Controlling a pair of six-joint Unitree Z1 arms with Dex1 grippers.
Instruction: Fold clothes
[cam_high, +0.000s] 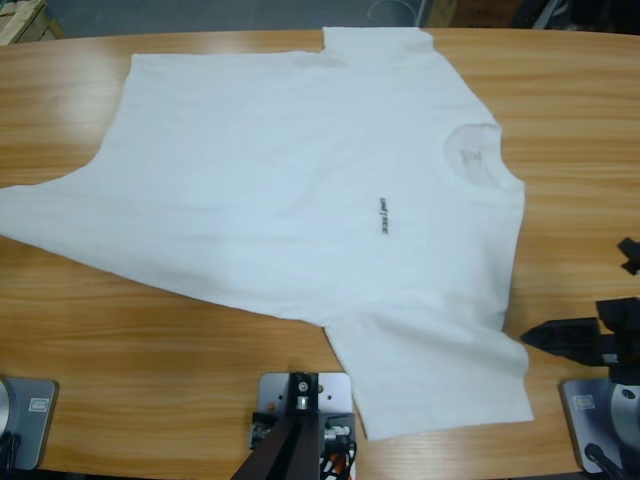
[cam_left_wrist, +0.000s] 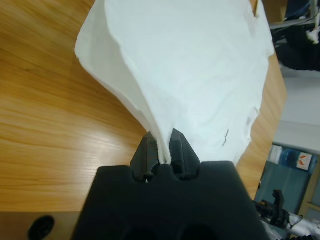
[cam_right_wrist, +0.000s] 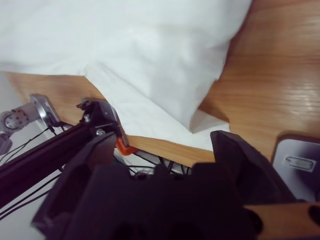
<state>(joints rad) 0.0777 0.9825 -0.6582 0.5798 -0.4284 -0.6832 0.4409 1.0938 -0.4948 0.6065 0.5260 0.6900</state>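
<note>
Folding has barely begun, I judge: T-shirt (cam_high: 300, 190) lies spread flat across the table (cam_high: 150, 370), no fold made; my left gripper (cam_left_wrist: 163, 150) pinches a bunched edge of it; my right gripper (cam_right_wrist: 165, 150) gapes wide, empty, near the sleeve at the near right.

The T-shirt (cam_high: 300, 180) chest print (cam_high: 383, 216) is too small to read; its hem runs off-frame left
</note>
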